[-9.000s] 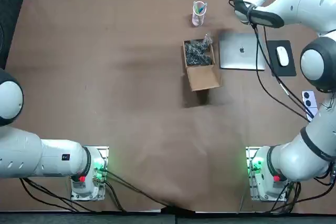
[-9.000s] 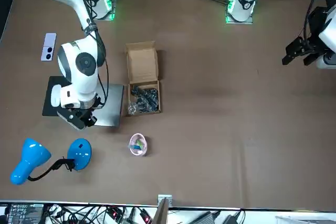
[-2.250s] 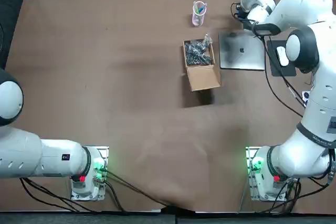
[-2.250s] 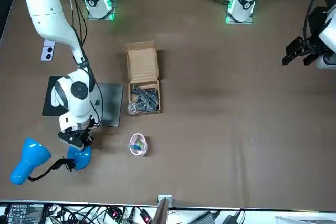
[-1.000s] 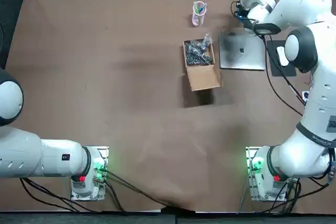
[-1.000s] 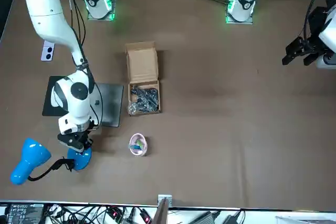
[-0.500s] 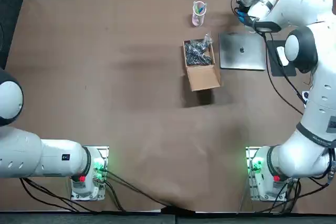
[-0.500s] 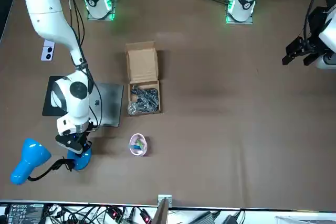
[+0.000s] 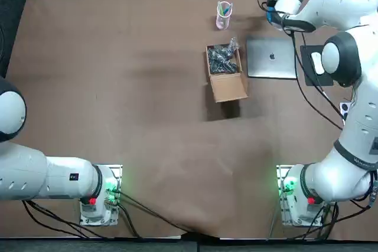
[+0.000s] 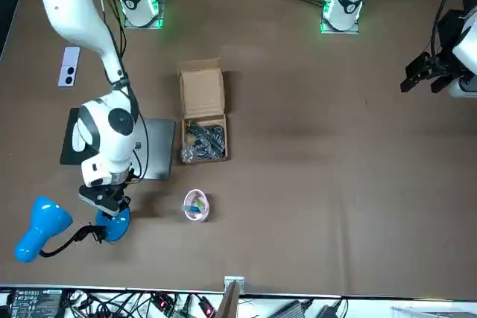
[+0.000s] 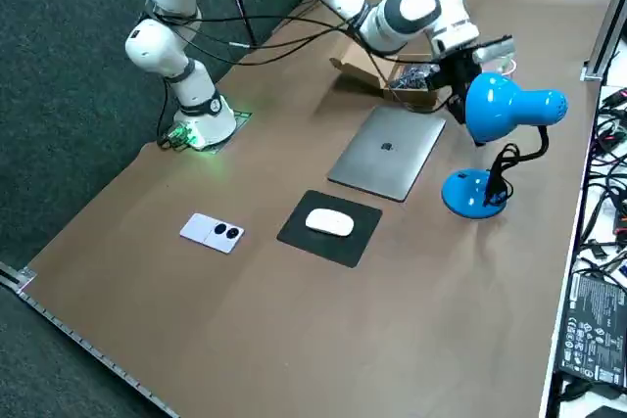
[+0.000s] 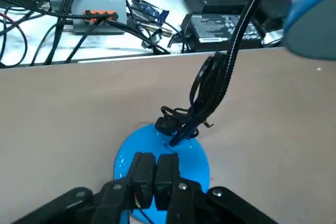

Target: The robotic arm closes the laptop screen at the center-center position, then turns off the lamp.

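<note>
Blue desk lamp [image 11: 498,111] is looking light and tippy; right gripper [image 12: 155,162], fingers [image 12: 142,170] pressed together, is hovering over its round base [image 12: 197,164], likely the pressing spot.

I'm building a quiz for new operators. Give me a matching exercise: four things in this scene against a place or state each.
1 laptop
2 mouse
3 right gripper
4 cardboard box

a on the black pad
b open, beside the laptop
c lid closed flat
d jaws shut, over the blue lamp base

Pairs: 1-c, 2-a, 3-d, 4-b
</note>
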Controlling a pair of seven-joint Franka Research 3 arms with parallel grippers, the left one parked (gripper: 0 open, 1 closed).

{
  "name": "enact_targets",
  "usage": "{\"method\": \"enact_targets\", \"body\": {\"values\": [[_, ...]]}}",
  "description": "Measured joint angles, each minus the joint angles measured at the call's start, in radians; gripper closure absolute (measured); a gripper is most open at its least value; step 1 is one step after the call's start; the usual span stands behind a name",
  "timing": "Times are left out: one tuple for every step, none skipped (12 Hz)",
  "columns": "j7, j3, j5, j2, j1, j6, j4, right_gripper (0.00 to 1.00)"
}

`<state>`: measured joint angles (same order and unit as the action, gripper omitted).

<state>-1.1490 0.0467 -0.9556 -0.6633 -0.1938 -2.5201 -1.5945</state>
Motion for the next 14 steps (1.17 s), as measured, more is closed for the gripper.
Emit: {"method": "enact_targets", "body": {"values": [[0.000,-0.001,0.000,0.013,-0.015,0.031,0.000,0.93],[-0.001,-0.001,0.000,0.024,-0.026,0.052,-0.001,0.92],[-0.001,-0.002,0.000,0.030,-0.034,0.066,-0.002,0.85],[-0.010,-0.002,0.001,0.032,-0.039,0.076,-0.003,0.64],[-0.018,-0.002,0.001,0.032,-0.039,0.077,-0.005,0.53],[-0.021,-0.002,0.001,0.032,-0.041,0.085,-0.005,0.41],[-0.023,-0.002,0.001,0.033,-0.045,0.106,-0.005,0.30],[-0.025,-0.003,0.002,0.037,-0.050,0.129,-0.005,0.18],[-0.029,-0.004,0.019,0.046,-0.058,0.153,-0.004,0.06],[-0.029,-0.005,0.046,0.059,-0.066,0.175,-0.004,0.00],[-0.026,-0.008,0.066,0.074,-0.074,0.195,-0.005,0.00],[-0.019,-0.017,0.078,0.091,-0.078,0.215,-0.007,0.00],[-0.009,-0.034,0.085,0.108,-0.079,0.245,-0.013,0.00],[0.013,-0.053,0.099,0.123,-0.079,0.282,-0.019,0.00]]}}
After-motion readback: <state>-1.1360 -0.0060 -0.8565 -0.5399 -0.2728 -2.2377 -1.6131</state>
